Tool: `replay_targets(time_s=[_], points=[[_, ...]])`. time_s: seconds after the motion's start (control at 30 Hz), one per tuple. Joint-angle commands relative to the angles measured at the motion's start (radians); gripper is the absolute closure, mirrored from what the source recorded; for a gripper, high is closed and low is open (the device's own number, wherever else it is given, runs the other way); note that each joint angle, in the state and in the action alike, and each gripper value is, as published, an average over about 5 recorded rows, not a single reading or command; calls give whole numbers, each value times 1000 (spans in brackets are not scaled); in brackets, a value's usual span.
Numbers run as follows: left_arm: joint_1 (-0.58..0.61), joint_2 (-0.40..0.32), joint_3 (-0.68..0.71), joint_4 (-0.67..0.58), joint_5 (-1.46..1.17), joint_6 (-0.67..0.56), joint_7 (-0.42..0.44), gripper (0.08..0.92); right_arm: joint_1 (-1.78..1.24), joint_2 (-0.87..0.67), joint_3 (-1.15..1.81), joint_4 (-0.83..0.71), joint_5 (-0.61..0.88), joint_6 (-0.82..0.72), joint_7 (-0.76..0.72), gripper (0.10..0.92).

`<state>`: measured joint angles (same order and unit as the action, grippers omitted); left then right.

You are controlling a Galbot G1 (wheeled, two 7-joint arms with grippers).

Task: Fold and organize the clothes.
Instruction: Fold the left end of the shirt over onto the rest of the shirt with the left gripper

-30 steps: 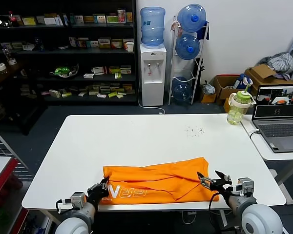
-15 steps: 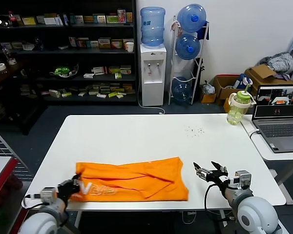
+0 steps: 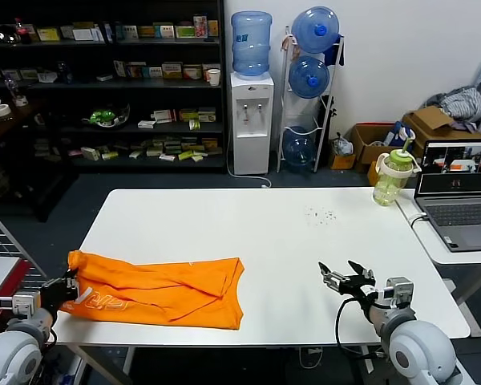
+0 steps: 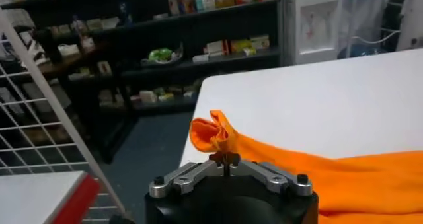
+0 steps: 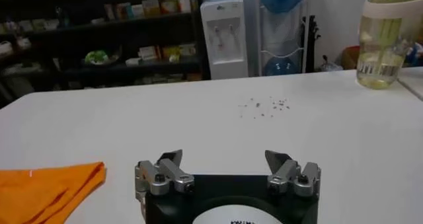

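Observation:
The bright orange T-shirt (image 3: 156, 287) lies folded lengthwise on the front left part of the white table (image 3: 248, 233), with white lettering near its left end. My left gripper (image 3: 70, 286) is at the table's left front edge, shut on the shirt's left end; in the left wrist view (image 4: 226, 158) the pinched orange fabric (image 4: 213, 132) bunches up just beyond the jaws. My right gripper (image 3: 342, 276) is open and empty over the bare table at the front right, well apart from the shirt. In the right wrist view it (image 5: 225, 159) is open, with the shirt's right end (image 5: 49, 189) off to the side.
A green-lidded drink bottle (image 3: 392, 175) stands at the table's far right corner. A laptop (image 3: 460, 196) sits on a side table to the right. A wire rack (image 4: 39, 106) stands left of the table. Shelves and a water dispenser (image 3: 250, 96) stand behind.
My left gripper has dragged the shirt leftward along the front of the table to its left edge. My right gripper stays open at the front right.

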<state>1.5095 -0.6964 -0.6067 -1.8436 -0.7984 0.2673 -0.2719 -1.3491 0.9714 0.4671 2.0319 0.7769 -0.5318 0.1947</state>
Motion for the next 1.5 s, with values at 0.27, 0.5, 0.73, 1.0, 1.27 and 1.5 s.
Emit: replay_targets(time_s=[0.27, 0.5, 0.73, 1.0, 1.27, 1.5], points=[[-231, -267, 398, -262, -223, 146, -157, 896, -108, 39, 55, 36, -52, -9, 18, 203], [-294, -323, 474, -221, -218, 147, -182, 897, -141, 72, 68, 44, -71, -7, 20, 203], [-329, -362, 530, -189, -182, 147, -199, 897, -127, 81, 57, 35, -70, -8, 21, 203], [-343, -385, 543, -135, -104, 146, -178, 897, -113, 68, 50, 30, -55, -10, 18, 203], [-320, -369, 511, -170, -125, 152, -164, 771, -90, 65, 34, 7, -50, -10, 17, 203], [-249, -237, 405, -225, -174, 157, -161, 563, -70, 56, 23, -11, -40, -9, 13, 203]])
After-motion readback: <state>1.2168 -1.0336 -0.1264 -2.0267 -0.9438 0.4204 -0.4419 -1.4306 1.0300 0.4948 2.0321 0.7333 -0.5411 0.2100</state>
